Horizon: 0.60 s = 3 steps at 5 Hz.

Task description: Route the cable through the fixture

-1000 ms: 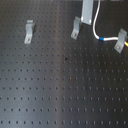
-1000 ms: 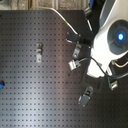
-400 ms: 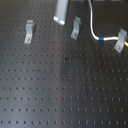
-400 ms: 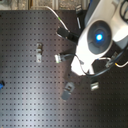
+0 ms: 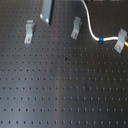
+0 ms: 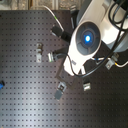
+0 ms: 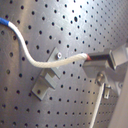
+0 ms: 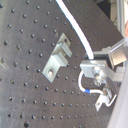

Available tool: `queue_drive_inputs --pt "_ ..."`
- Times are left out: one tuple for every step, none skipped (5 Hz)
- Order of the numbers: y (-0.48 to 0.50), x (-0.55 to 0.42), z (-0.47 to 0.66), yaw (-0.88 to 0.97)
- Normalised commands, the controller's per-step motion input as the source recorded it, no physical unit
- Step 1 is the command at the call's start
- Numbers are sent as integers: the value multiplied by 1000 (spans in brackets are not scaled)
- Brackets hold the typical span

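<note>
- hand clamped on cable, just above clip
- step: carrying cable toward clip slot
- next: lower, line cable up with slot; blue band sits at far clip

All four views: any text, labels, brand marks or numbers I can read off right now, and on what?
None readable in any view.
The arm shows only a glowing blue light, no lettering.
The cable, the fixture clips and the perforated board carry no markings that can be made out.
</note>
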Motion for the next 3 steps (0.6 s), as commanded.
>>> queue_drive_inputs --pt "43 -219 194 -837" --pt "-29 -260 154 -837" --pt "26 9 -1 0"
